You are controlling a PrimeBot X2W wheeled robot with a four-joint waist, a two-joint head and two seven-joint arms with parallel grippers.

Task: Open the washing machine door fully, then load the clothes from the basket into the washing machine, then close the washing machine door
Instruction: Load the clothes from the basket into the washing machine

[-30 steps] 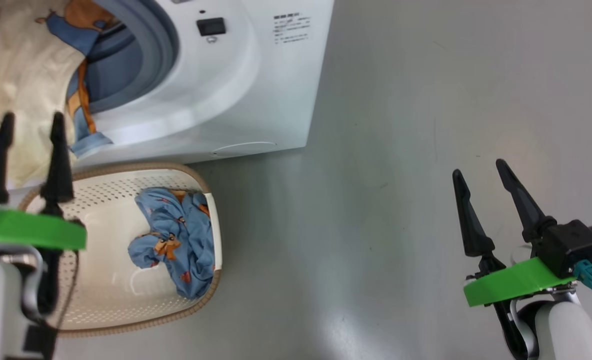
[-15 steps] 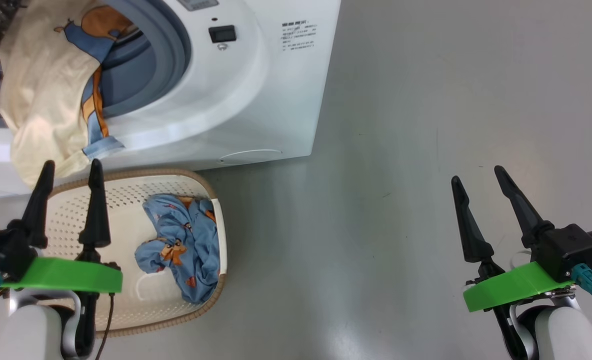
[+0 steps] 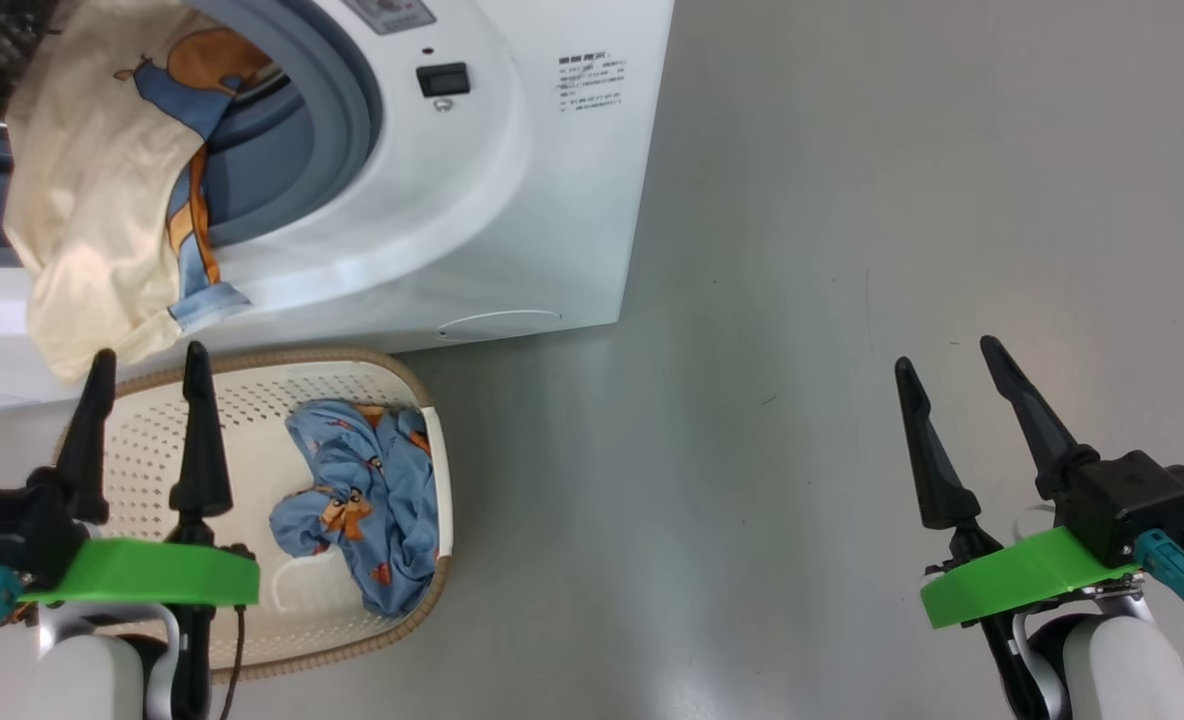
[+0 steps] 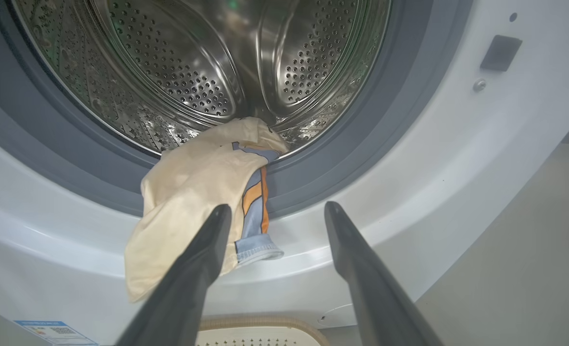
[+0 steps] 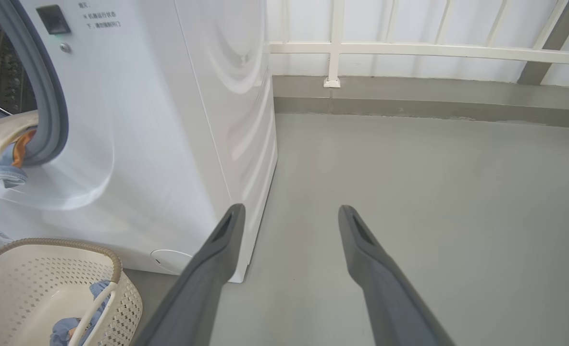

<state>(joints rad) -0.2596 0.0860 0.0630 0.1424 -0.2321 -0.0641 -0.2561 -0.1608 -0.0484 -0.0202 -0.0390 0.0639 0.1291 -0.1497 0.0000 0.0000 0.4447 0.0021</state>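
Left gripper (image 3: 148, 352) hangs with its two dark fingers spread wide and nothing between them, over the left part of the basket (image 3: 252, 400). Far off to the right, the right gripper (image 3: 944, 352) is parted just as wide and holds nothing, above bare grey floor (image 3: 832, 220). Nearest the robot, the cream basket stands on the floor just in front of the washing machine (image 3: 552, 200). A light blue cloth (image 3: 362, 500) with orange figures lies crumpled inside it against the right wall. Past the basket's far rim, a cream cloth (image 3: 92, 200) drapes over the lower lip of the grey rubber ring (image 3: 347, 110). Its upper end lies just inside the drum (image 4: 193, 72), and the rest hangs down the white front with a blue and orange part showing along its right edge. The left wrist view looks straight into the uncovered mouth, where the perforated steel drum shines. A small blue label (image 4: 56, 331) sits low on the machine's front. Beyond the machine's side panel, the right wrist view shows a white railing (image 5: 409, 48) along the back wall.
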